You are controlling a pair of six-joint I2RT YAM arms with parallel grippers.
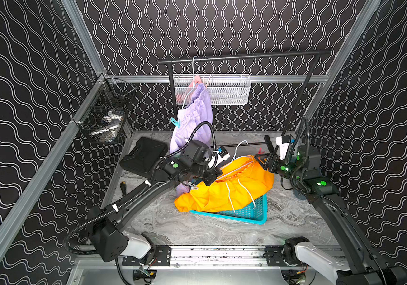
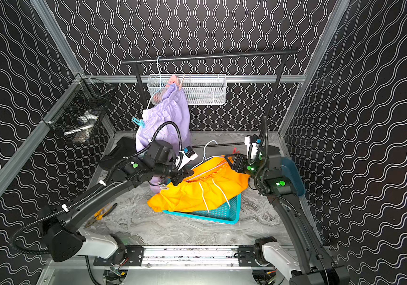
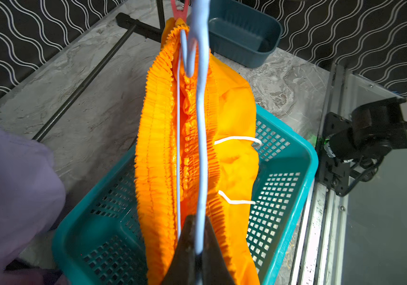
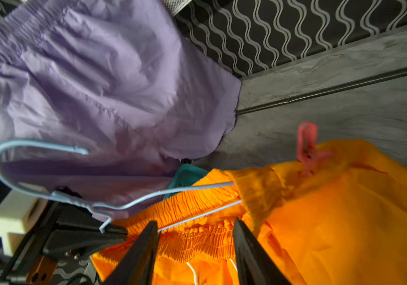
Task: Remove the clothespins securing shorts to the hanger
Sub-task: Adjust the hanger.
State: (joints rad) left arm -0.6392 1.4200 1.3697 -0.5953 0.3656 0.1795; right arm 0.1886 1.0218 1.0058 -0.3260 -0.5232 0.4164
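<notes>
Orange shorts (image 1: 232, 190) drape over a teal basket (image 1: 249, 213) on the table (image 1: 197, 230), and a pale blue hanger (image 1: 237, 146) hooks up from their far edge. The left gripper (image 1: 215, 176) and right gripper (image 1: 265, 161) sit at their left and right ends. Farther back, lilac shorts (image 1: 194, 116) hang below a black rail (image 1: 247, 56), with a light blue clothespin (image 1: 175, 122) on their left edge.

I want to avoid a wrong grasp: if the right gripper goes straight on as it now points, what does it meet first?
Probably the orange shorts' waistband and the hanger wire across it, between the right gripper's open fingers; the red clothespin lies aside.
</notes>
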